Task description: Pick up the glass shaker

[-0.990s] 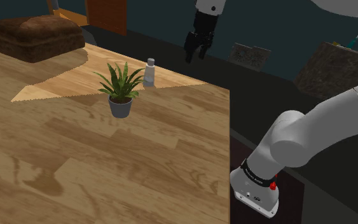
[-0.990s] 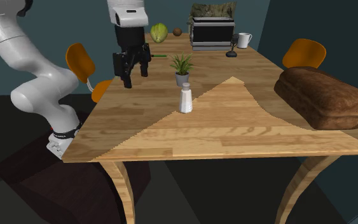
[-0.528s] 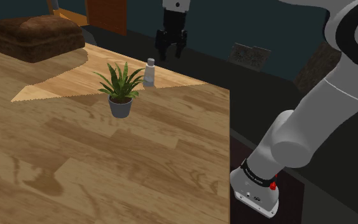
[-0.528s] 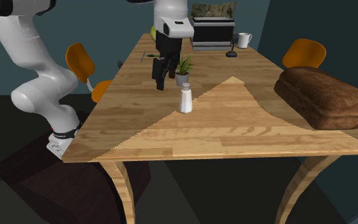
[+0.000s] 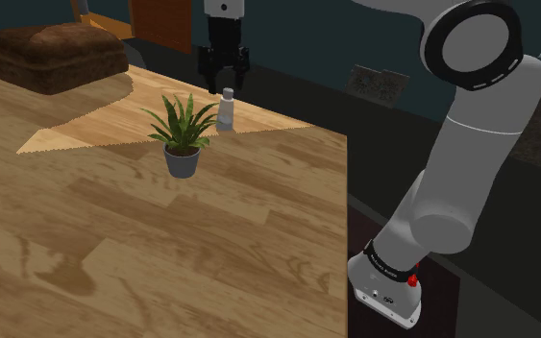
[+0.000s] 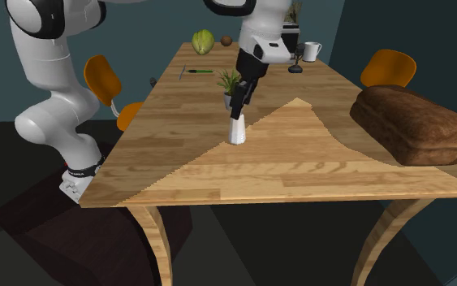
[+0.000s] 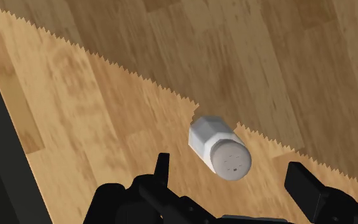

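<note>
The white shaker (image 7: pixel 219 147) stands on the wooden table (image 7: pixel 88 121), untouched, just beyond the gripper's (image 7: pixel 228 167) parted fingers (image 7: pixel 163 168) and in line with their gap. It is likely light, stiff, slick and breakable, so clasp its faceted body below the cap.

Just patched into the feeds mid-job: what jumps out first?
The white arm arches over the wooden table, its black jaws open just above the small pale shaker. A potted plant stands beside the shaker, and a big brown loaf sits at the shoulder view's upper left.

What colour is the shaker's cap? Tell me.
The shaker's cap is grey, dotted with holes; clearest in the wrist view.
</note>
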`<control>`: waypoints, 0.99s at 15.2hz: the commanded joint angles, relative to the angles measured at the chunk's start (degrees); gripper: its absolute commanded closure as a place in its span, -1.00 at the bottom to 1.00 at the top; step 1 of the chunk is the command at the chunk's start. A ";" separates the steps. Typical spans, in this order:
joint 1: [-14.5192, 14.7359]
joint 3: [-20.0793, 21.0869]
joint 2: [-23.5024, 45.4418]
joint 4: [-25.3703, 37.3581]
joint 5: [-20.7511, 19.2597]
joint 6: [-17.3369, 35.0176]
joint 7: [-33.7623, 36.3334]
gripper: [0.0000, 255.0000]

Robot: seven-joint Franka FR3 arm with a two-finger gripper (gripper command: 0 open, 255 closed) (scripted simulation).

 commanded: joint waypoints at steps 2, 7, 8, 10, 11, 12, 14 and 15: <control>0.03 0.01 0.47 -1.66 0.03 1.98 -0.06 -1.00; 0.01 -0.01 0.30 -4.65 0.04 4.79 -0.22 -1.00; 0.01 0.00 0.22 -4.75 0.05 4.81 -0.21 1.00; 0.01 -0.01 0.33 -4.67 0.04 4.86 -0.22 1.00; 0.00 -0.01 0.33 -4.66 0.03 4.84 -0.24 1.00; 0.00 -0.01 0.29 -4.72 0.04 4.86 -0.25 1.00; -0.01 -0.02 0.25 -4.81 0.04 4.91 -0.26 1.00; -0.03 -0.03 0.21 -4.84 0.04 4.90 -0.29 1.00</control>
